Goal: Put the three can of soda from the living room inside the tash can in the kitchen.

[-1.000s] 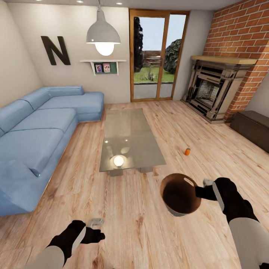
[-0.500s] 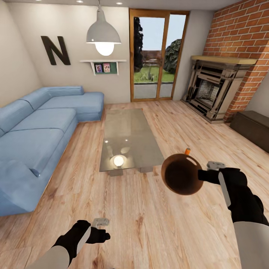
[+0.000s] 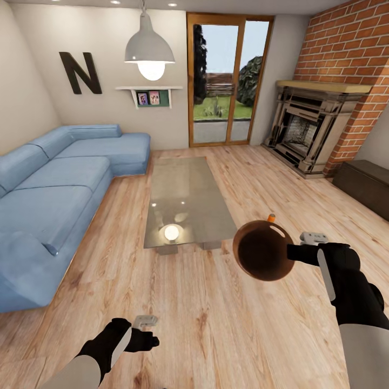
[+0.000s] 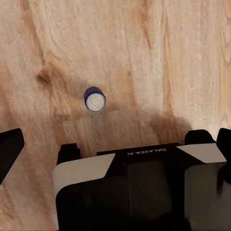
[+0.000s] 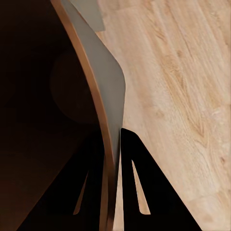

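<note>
Copper-brown round bin (image 3: pixel 263 250), dark inside, is held above the pale wooden plank floor (image 3: pixel 205 319), tilted so its open mouth faces the head camera. The right hand (image 3: pixel 294 253) is clamped on the bin's rim; in the right wrist view its two black fingers (image 5: pixel 137 187) stand either side of the thin copper wall (image 5: pixel 98 125), one inside, one outside.

One small bright-orange soda can (image 3: pixel 271 218) stands on the floor just beyond the bin's upper edge, partly hidden by it, to the right of the long glass-topped coffee counter (image 3: pixel 186 197).

The left hand (image 3: pixel 145 340) hangs low over bare floor; its fingers are well apart. In the left wrist view a small blue soda can with a white end (image 4: pixel 95 100) stands on the floorboards (image 4: pixel 144 57).

Blue corner sofa (image 3: pixel 59 183) at left, red-brick fireplace (image 3: pixel 316 127) at right, wood-framed glass doors (image 3: pixel 227 81) at the far wall.
</note>
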Motion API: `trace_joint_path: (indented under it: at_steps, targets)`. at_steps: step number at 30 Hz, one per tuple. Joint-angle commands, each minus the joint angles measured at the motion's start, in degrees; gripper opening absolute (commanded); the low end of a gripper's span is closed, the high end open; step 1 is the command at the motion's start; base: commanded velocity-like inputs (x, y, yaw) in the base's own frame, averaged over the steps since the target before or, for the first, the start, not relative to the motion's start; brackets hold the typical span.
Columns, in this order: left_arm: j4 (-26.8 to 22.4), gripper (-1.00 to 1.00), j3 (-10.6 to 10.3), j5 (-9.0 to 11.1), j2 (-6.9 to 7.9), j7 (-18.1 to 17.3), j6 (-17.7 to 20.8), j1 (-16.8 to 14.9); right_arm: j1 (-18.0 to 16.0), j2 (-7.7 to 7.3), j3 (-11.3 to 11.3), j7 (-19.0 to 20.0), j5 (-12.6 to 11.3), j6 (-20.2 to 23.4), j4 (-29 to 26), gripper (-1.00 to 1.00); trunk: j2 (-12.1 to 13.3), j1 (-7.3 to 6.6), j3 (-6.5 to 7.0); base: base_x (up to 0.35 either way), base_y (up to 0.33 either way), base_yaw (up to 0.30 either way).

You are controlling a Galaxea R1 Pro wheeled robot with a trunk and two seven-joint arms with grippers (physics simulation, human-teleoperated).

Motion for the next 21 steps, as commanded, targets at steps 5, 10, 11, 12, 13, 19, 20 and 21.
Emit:
trace_joint_path:
  at_steps: [5,10,11,12,13,19,20,21]
  targets:
    - [-0.29,1.00,0.00,0.03,0.02,1.10,0.00,0.01,-0.01,0.03,0.03,0.17,-0.93,0.06,-0.06,-1.00,-0.01,-0.01,0.01,0.000,0.000,0.000]
    - [-0.38,1.00,0.00,0.02,0.04,1.39,0.06,0.01,0.00,0.09,0.08,0.13,-0.93,0.06,-0.03,-1.00,-0.01,-0.01,0.01,0.000,0.000,0.000]
    - [-0.39,1.00,0.00,0.02,0.05,1.41,0.07,0.01,0.00,0.09,0.08,0.12,-0.93,0.06,-0.02,-1.00,-0.01,-0.01,0.01,0.000,0.000,0.000]
    - [-0.40,1.00,0.00,0.01,0.04,1.43,0.07,0.01,0.00,0.09,0.09,0.11,-0.93,0.06,-0.02,-1.00,-0.01,-0.01,0.01,0.000,0.000,0.000]
    - [-0.40,1.00,0.00,0.01,0.03,1.44,0.07,0.01,0.01,0.08,0.09,0.10,-0.93,0.06,-0.01,-1.00,-0.01,-0.01,0.01,0.000,0.000,0.000]
    - [-0.42,1.00,0.00,0.01,0.02,1.49,0.09,0.01,0.07,0.10,0.10,0.12,-0.96,0.06,0.00,-1.00,-0.01,-0.01,0.01,0.000,0.000,0.000]
    - [-0.42,1.00,0.00,0.01,0.01,1.49,0.09,0.01,0.07,0.10,0.10,0.13,-0.99,0.06,0.00,-1.00,-0.01,-0.01,0.01,0.000,0.000,0.000]
    - [-0.42,1.00,0.00,0.01,0.03,1.49,0.09,0.01,0.07,0.10,0.10,0.12,-0.99,0.06,0.00,-1.00,-0.01,-0.01,0.01,0.000,0.000,0.000]
